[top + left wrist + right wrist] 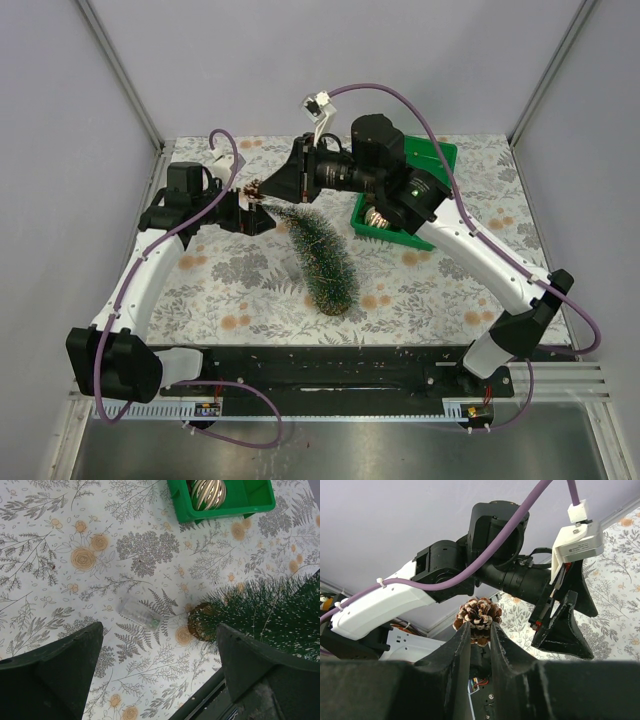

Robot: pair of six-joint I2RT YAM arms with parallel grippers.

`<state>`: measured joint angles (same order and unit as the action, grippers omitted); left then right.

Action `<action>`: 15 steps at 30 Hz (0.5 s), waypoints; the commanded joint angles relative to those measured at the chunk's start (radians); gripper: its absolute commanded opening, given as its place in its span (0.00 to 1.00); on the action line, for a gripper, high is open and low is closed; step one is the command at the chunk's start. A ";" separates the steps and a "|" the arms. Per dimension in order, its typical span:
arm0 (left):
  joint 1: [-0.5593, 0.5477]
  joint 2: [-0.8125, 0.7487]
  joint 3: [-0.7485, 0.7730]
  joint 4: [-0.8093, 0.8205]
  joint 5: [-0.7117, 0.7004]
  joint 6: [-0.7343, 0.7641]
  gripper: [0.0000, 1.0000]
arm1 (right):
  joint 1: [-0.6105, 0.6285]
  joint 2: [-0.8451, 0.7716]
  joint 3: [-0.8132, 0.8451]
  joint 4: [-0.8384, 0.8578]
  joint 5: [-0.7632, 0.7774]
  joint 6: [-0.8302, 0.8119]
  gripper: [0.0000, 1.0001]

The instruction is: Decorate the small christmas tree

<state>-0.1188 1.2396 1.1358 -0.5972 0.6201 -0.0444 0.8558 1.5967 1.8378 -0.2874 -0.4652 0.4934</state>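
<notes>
Right wrist view has the right gripper (480,630) closed on a pine cone (479,611). It is pinched low at the stem end, so the scales stand free above the fingertips. I take that as leaving the cone's bulk clear for pressing in among bristles. The tree (322,262) is at the middle of the worktop (450,285), with its tip toward the far left and its wooden disc (200,622) toward the near edge. It looks tilted, but I cannot tell whether it stands leaning on the disc or lies over. The cone hangs just beyond the tip, apart from it, so the step in hand seems to be carrying this ornament to the top branches. The left gripper (159,630) is spread wide with nothing between its fingers, and it hovers above the worktop close to the tip. My guess is that it waits there to steady the tree, since so light a thing on so small a foot would likely slide or topple under the cone's push. A green bin (440,158) sits at the far right behind the right arm with a gold bauble (207,492) in it, probably as stock within that arm's reach. A small clear piece (140,612) lies on the worktop near the disc, and I cannot tell what it is.
</notes>
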 commanded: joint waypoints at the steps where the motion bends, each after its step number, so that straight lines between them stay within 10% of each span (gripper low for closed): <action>1: 0.008 -0.014 -0.005 0.048 -0.005 -0.012 0.99 | 0.028 0.005 0.041 0.057 0.023 -0.012 0.05; 15: 0.015 -0.015 -0.010 0.050 -0.003 -0.012 0.99 | 0.037 0.011 0.043 0.056 0.042 -0.024 0.04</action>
<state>-0.1112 1.2396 1.1290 -0.5953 0.6189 -0.0513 0.8795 1.6054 1.8400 -0.2752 -0.4377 0.4862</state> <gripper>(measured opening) 0.988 0.250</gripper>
